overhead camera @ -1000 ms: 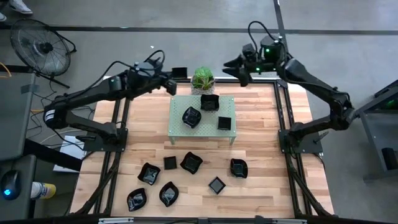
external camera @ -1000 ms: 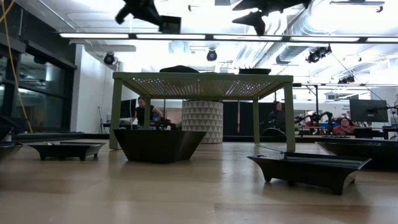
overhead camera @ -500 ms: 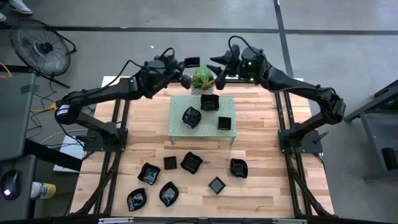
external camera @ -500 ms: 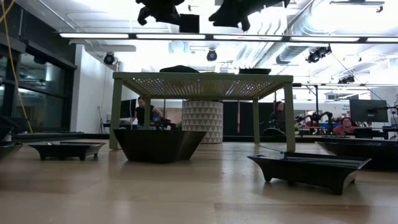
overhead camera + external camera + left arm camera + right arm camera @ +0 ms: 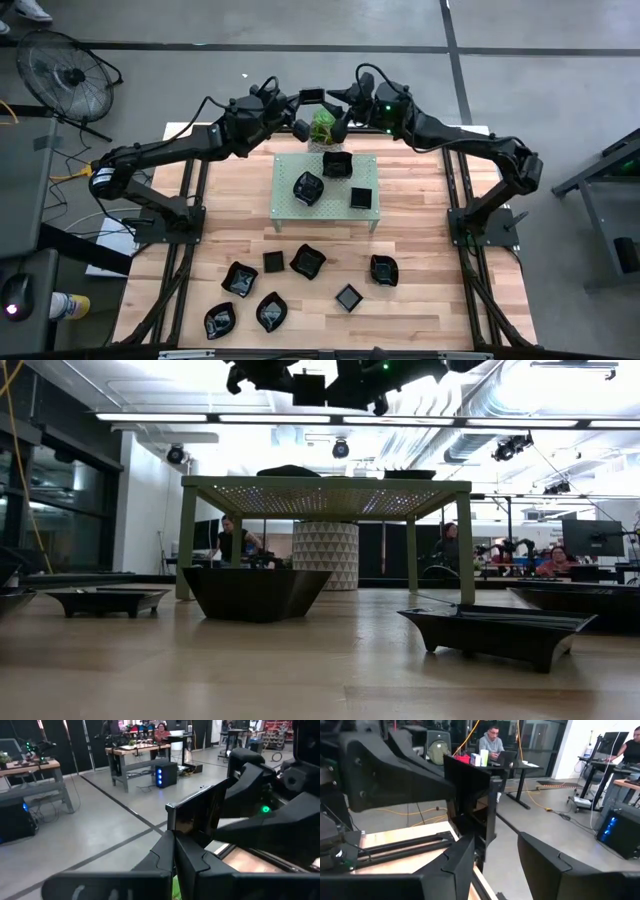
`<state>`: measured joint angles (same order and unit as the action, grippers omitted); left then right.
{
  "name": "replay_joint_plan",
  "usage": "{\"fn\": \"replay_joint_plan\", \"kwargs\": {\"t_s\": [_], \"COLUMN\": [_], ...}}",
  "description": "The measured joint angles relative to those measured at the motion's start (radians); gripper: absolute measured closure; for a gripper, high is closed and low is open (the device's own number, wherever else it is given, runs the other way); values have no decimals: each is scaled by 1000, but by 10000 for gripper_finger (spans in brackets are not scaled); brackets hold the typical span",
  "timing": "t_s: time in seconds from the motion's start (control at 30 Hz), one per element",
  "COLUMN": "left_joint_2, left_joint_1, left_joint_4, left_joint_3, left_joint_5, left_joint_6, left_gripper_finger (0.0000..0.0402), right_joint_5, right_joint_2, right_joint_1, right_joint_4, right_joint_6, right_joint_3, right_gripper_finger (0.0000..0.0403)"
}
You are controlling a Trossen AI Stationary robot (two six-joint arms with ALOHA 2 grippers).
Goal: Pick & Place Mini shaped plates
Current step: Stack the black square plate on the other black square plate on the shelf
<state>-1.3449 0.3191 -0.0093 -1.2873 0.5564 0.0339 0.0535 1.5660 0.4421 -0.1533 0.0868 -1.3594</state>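
While both arms meet above the far edge of the table, the scene reads as follows.

Table [image 5: 420,230]: pale wood slats, framed by dark rails on each side.

Rack [image 5: 288,205]: pale green and perforated, standing on legs at the table's far middle; three black plates [image 5: 307,187] sit on top of it.

Potted plant [image 5: 322,124]: green, just beyond the rack's far edge, directly beneath the two grippers.

Loose plates [image 5: 308,262]: seven black dishes of mixed shapes spread over the near half of the table, well apart from both grippers.

Left gripper [image 5: 299,128]: clamped tight on a square black plate [image 5: 311,96], raised in the air over the plant.

Held plate: carried on edge; in the left wrist view [image 5: 200,815] its flat face is turned toward the right arm, with one rim pinched between the left fingers [image 5: 165,852].

Right gripper [image 5: 340,124]: fingers parted, facing the left gripper; in the right wrist view the plate [image 5: 470,790] stands upright just beyond the fingers [image 5: 462,855], in line with the gap, not touched by them.
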Motion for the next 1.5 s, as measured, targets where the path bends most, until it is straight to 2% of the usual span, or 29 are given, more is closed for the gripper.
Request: {"fn": "replay_joint_plan", "kwargs": {"t_s": [0.6,1.27,1.5], "left_joint_2": [0,0,0], "left_joint_1": [1,1,1], "left_joint_4": [-1,-10,-10], "left_joint_3": [0,0,0], "left_joint_5": [1,1,0], "left_joint_6": [-4,-4,-4], "left_gripper_finger": [401,401,401], "right_joint_5": [8,0,-12], "right_joint_2": [1,0,0], "right_joint_1": [0,-5,-5], "right_joint_4": [-65,-74,-75], "right_joint_6": [-10,-40,-45], "right_joint_3": [0,0,0], "right_gripper_finger": [295,349,379]}}
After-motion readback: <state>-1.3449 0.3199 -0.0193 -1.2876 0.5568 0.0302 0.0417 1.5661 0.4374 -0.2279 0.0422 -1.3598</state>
